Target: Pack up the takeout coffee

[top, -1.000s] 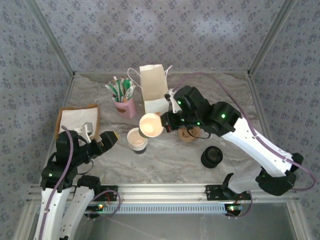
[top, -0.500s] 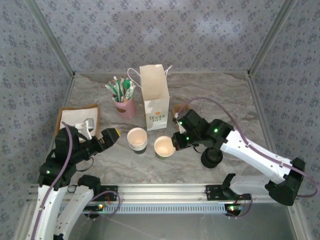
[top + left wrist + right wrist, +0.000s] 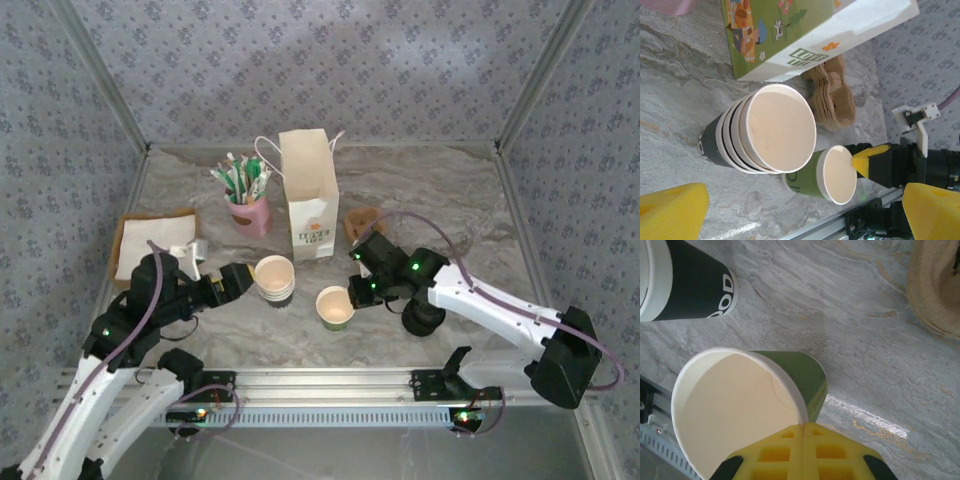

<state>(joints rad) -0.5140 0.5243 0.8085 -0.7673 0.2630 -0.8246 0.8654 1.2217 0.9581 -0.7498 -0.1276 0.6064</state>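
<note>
Nearest us, low in the centre of the overhead view, a small green paper cup with a smooth, pale cream inside point(image 3: 335, 307) sits open-mouthed at the grey-veined marble tabletop point(image 3: 450, 190). We cannot tell whether its base touches the stone. The right gripper point(image 3: 352, 294) has its ribbed yellow pads point(image 3: 785, 455) pinched tight together, with the cup's thin rim caught in the seam between them. Just right of the cup lies a loose pile of round black plastic lids point(image 3: 423, 318).

Left of the cup stands a nested stack of black-walled paper cups with cream interiors point(image 3: 274, 280). The left gripper point(image 3: 236, 281) hovers just beside that stack, jaws spread wide and holding nothing. In its wrist view the soft yellow pads point(image 3: 670, 212) sit in the bottom corners.

Further back on the left, a flat brown cardboard tray point(image 3: 160, 214) holds white paper napkins point(image 3: 150, 245). Beyond, a pink tumbler point(image 3: 250, 215) is filled with green-and-white sticks point(image 3: 242, 178). At upper centre a tall white paper bag with cord handles point(image 3: 310, 190) stands upright, mouth open, well behind the green cup. To the bag's right rests a stack of rough brown moulded-pulp carriers point(image 3: 362, 222).
</note>
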